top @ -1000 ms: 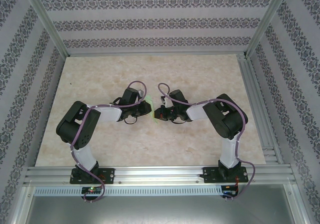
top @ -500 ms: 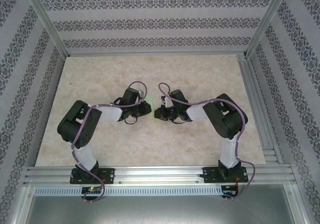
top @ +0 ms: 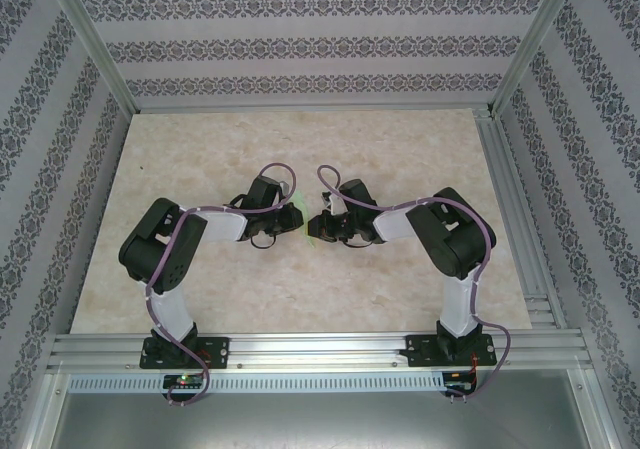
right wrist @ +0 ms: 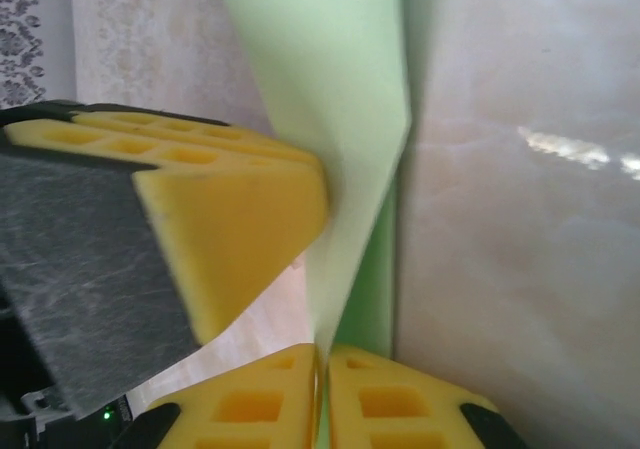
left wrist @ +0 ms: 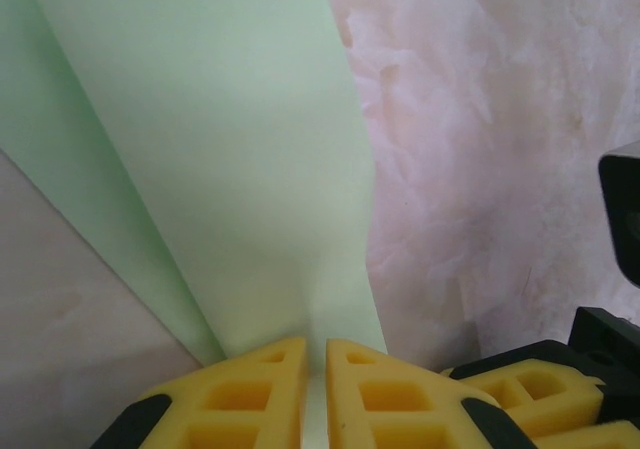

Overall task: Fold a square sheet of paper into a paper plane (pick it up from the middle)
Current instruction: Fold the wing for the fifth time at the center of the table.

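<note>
The sheet of paper [top: 305, 225] is pale green and folded lengthwise into a narrow shape. It stands on edge between my two grippers at the middle of the table. My left gripper [top: 296, 219] comes in from the left. In the left wrist view, the left gripper [left wrist: 316, 354] is slightly open at the paper's [left wrist: 240, 149] near end, where the fold runs into the slim gap between the yellow fingers. My right gripper [top: 318, 227] faces it from the right. In the right wrist view, the right gripper [right wrist: 322, 354] pinches a pointed corner of the paper [right wrist: 335, 99], with the left gripper's finger [right wrist: 235, 209] close beside it.
The tabletop [top: 300, 149] is pale marble-patterned, with aluminium rails [top: 300, 349] along the near edge and right side. Patterned walls stand at the back and both sides. The right gripper's fingertip [left wrist: 530, 394] pokes into the left wrist view at bottom right.
My left arm has shifted slightly to the right, with its gripper staying about where it was. The paper stays between both grippers.
</note>
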Controlling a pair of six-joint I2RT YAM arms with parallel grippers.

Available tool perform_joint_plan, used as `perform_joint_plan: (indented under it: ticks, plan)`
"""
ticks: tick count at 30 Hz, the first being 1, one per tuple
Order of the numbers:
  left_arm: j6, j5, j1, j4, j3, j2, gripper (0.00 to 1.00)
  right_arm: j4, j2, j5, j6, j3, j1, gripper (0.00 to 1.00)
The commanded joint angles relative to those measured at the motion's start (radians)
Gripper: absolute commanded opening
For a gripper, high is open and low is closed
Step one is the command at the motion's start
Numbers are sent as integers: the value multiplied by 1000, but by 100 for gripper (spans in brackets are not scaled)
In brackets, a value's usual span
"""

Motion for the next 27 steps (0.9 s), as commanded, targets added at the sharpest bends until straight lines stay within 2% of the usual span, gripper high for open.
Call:
perform_joint_plan:
  ticks: [1, 12, 17, 27]
  plan:
    - [10, -49, -8, -63, 16, 29, 15, -65, -20, 34, -26, -1, -14, 16]
    - [-5, -53, -8, -86, 20, 38, 15, -127, -67, 1, -53, 9, 15, 19]
    - [-7, -55, -8, -87, 17, 24, 15, -153, -55, 10, -65, 21, 25, 12]
    - [-10, -45, -8, -83, 14, -3, 15, -182, -42, 15, -75, 9, 35, 6]
